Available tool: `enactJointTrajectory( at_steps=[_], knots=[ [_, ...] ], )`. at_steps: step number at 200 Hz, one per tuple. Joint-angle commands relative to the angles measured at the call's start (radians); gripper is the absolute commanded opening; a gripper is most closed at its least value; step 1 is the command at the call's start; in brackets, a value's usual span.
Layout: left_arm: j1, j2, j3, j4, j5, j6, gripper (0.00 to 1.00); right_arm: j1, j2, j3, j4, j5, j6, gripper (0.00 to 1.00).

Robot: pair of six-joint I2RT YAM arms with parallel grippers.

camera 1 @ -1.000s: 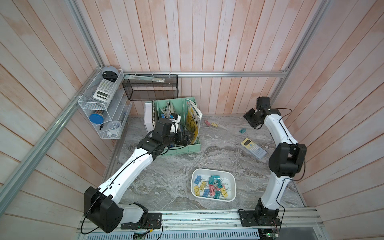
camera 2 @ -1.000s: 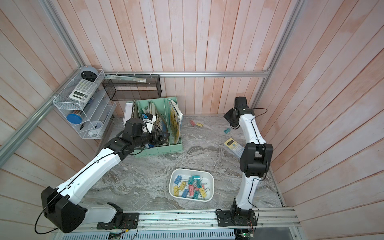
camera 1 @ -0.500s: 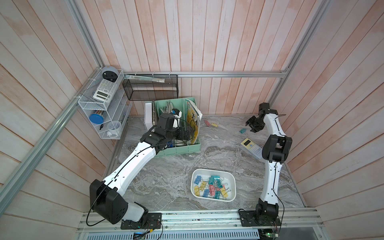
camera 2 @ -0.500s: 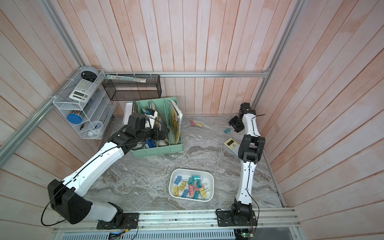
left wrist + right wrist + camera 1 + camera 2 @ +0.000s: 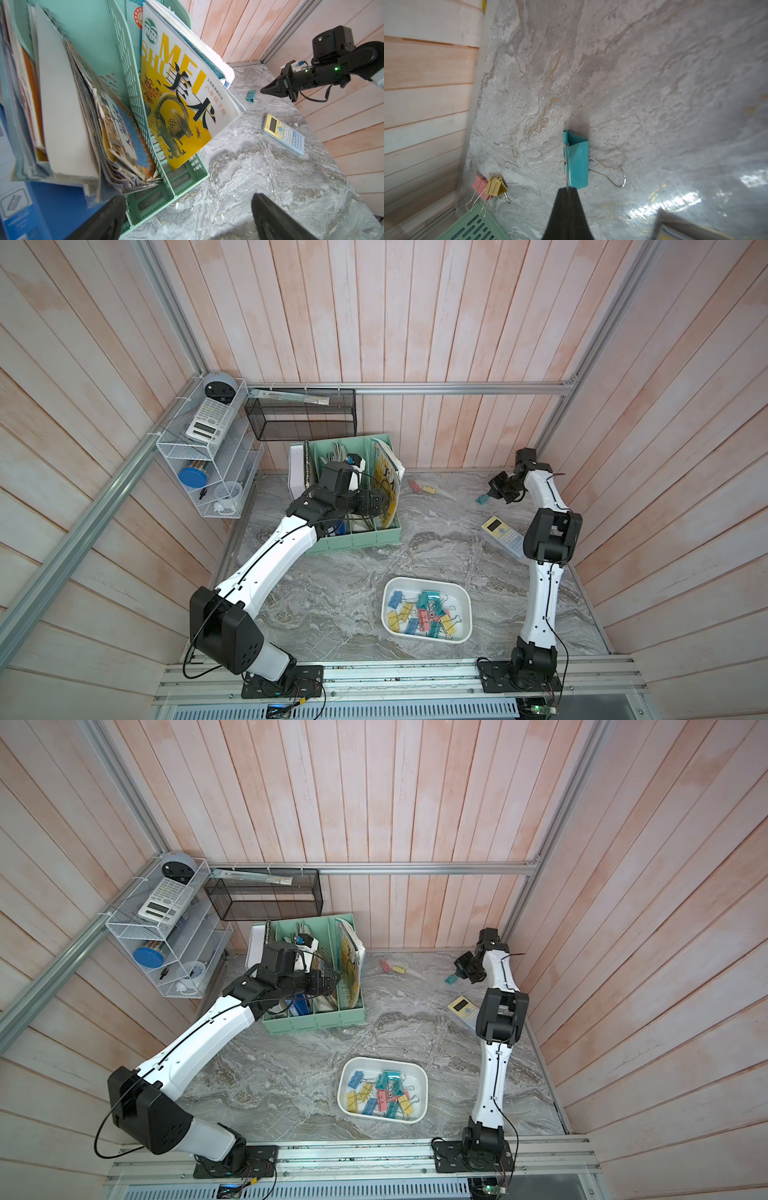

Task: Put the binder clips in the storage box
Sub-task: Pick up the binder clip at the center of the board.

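Observation:
A teal binder clip (image 5: 578,162) lies on the marble table near the back right; it also shows in both top views (image 5: 482,498) (image 5: 451,979). My right gripper (image 5: 567,188) is shut on one of its silver wire handles, just right of the clip (image 5: 494,489). A pink clip (image 5: 414,486) and a yellow clip (image 5: 428,489) lie together by the back wall. The white storage box (image 5: 428,581) near the front holds several binder clips (image 5: 422,616). My left gripper (image 5: 187,209) hangs open and empty over the file holder's front corner.
A mint-green file holder (image 5: 353,540) full of books stands at the back left, under my left arm. A yellow-and-blue calculator (image 5: 503,533) lies right of centre, near the right arm. A black mesh basket (image 5: 301,418) and a white wire shelf (image 5: 199,472) hang on the walls.
The right gripper has come down to the teal clip and shut on its wire handle. The left arm has shifted a little over the file holder, still open.

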Motion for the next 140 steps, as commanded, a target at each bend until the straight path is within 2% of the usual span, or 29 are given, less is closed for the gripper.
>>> enactJointTrajectory(
  at_steps=[1,35,60,85,112,140],
  knots=[
    [0.006,-0.003,0.017,0.028,0.024,-0.001,1.00,0.001,-0.049,-0.054,0.015,-0.022,-0.012,0.00],
    [0.009,-0.039,-0.018,0.073,0.042,-0.023,1.00,0.010,-0.258,-0.234,0.042,-0.050,-0.039,0.00],
    [0.023,-0.060,-0.053,0.153,0.072,-0.074,1.00,0.037,-0.512,-0.494,0.099,-0.061,-0.036,0.00],
    [0.031,-0.060,-0.057,0.174,0.115,-0.096,1.00,0.093,-0.805,-0.808,0.144,-0.070,0.033,0.00],
    [0.032,-0.066,-0.075,0.200,0.139,-0.107,1.00,0.234,-1.134,-1.062,0.081,0.005,0.111,0.00],
    [0.032,-0.070,-0.117,0.264,0.179,-0.134,1.00,0.489,-1.398,-1.231,-0.011,0.137,0.260,0.00]
  ],
)
